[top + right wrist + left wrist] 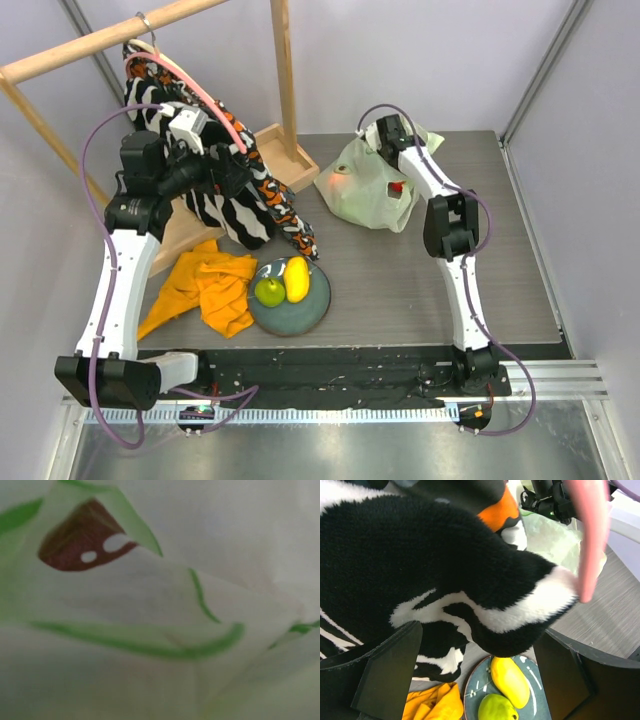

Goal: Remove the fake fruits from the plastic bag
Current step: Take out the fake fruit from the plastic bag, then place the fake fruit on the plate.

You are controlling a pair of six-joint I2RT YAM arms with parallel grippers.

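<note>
Tool, right: the right gripper [380, 138] sits at the top of the bag [365, 195]; its fingers show in no view, so whether they are apart or together cannot be told
Reason: judged to be working at the bag mouth to reach the fruits inside
Task item: the bag lies slumped at the far side of the table [420, 290], well apart from the plate [318, 305]
Tool, left: the left gripper [477, 635] has its fingers wide apart with nothing clamped; it is raised close to the striped garment [235, 205] on the rack [285, 90]
Reason: judged parked away from the bag and the plate, leaving the right arm room
Fruits out: the green apple [268, 291] and the yellow mango [297, 278] rest on the plate, touching each other
Reason: the plate appears to serve as the drop point for fruits taken out
Bystander: the orange cloth [205, 285] lies crumpled just beside the plate and has no part in the task
Hidden, contents: the number of fruits inside the bag cannot be told
Unclear, right wrist view: a dark red shape [75, 545] shows amid the film; fruit or print cannot be told
Blur: the right wrist view is out of focus, too near the film
Blocked, left wrist view: the garment covers most of it; the pink hanger [590, 535] crosses the top right, blurred
</note>
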